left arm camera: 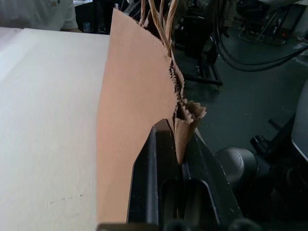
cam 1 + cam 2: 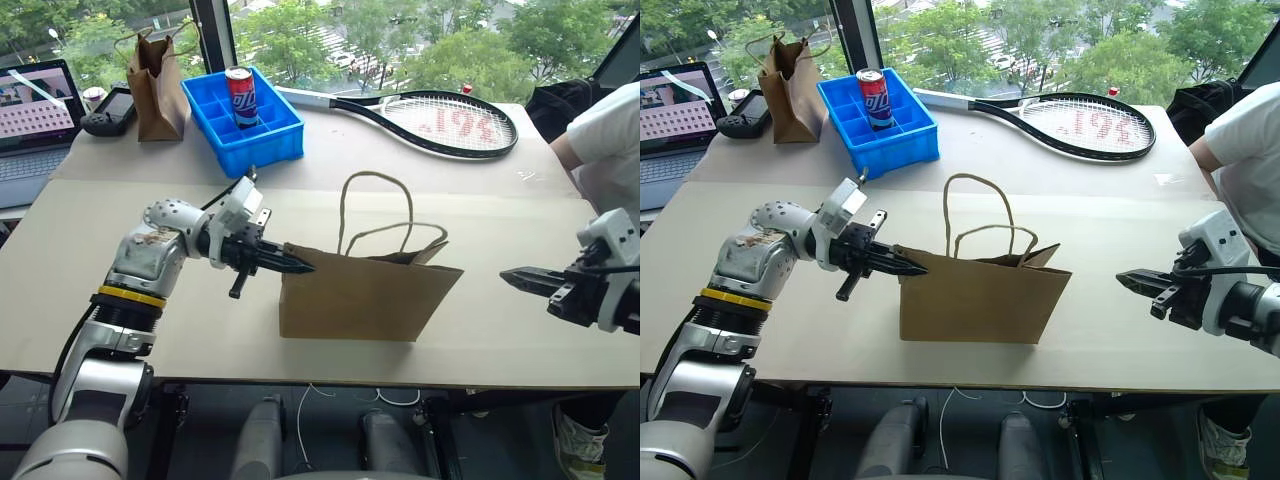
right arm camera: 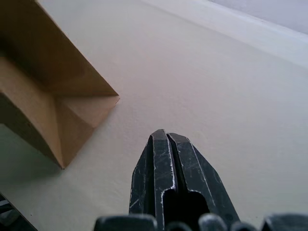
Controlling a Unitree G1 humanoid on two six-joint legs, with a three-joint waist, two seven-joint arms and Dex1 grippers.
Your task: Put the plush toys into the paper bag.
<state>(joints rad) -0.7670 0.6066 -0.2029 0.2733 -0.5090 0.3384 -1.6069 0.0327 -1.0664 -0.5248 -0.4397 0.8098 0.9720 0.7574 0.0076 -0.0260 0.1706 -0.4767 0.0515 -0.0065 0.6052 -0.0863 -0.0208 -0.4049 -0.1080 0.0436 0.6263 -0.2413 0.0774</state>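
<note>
1. The paper bag (image 2: pixel 355 296) is wide, plain brown kraft, standing upright near the table's front edge.
2. Its twisted tan handles (image 2: pixel 375 210) loop upward.
3. Its mouth is open, the top rim zigzag-cut.

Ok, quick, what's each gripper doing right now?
Left gripper: shut on the paper bag, pinching its top edge.
Right gripper: shut, holding nothing.

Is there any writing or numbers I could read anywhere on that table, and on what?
Red stencil on the tennis racket's strings: reads roughly "198" from this angle, but I cannot be sure.
Can in the blue tray: a red and blue logo, too small to read.
Laptop screen: content too blurred to read.
Paper bag and darker bag: no print visible.
</note>
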